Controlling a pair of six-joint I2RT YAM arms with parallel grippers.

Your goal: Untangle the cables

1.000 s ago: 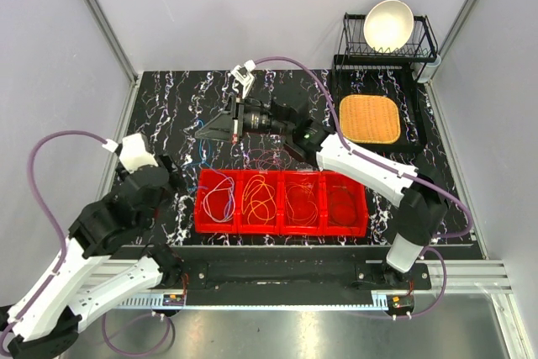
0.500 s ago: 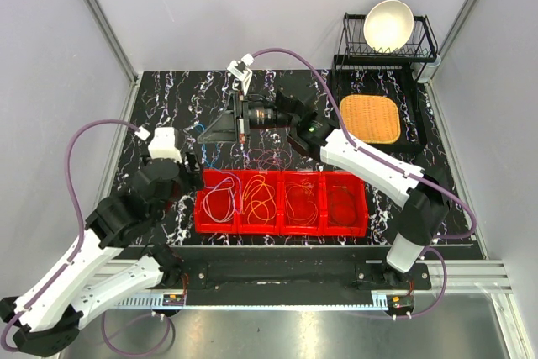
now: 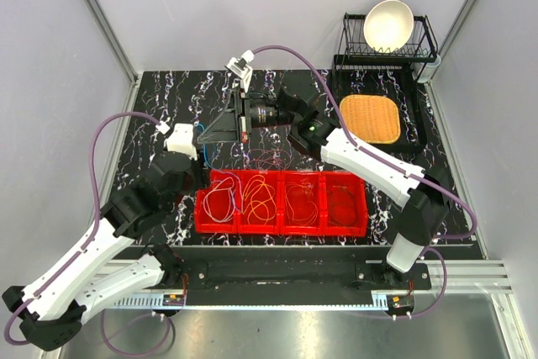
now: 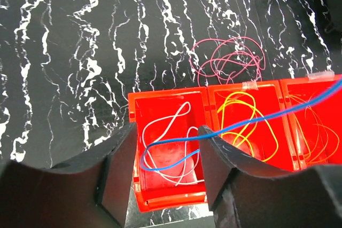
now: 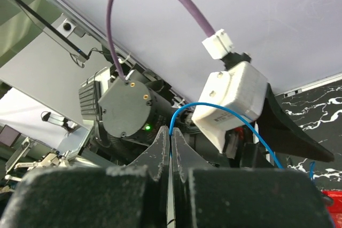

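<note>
The right claw (image 5: pixel 170 132), high above the black marbled surface (image 4: pixel 64 52), is pinched tight on a blue cable (image 4: pixel 240 124). The cable loops down between the wide-spread fingers of the left claw (image 4: pixel 166 129), over a red tray (image 4: pixel 132 148). The tray's compartments hold a white cable (image 4: pixel 165 124) and a yellow cable (image 4: pixel 246 105). A pink cable (image 4: pixel 227 60) lies on the surface just beyond the tray.

Plain grey walls (image 3: pixel 252 6) enclose a black tabletop (image 3: pixel 160 98) veined with white, evenly lit.
</note>
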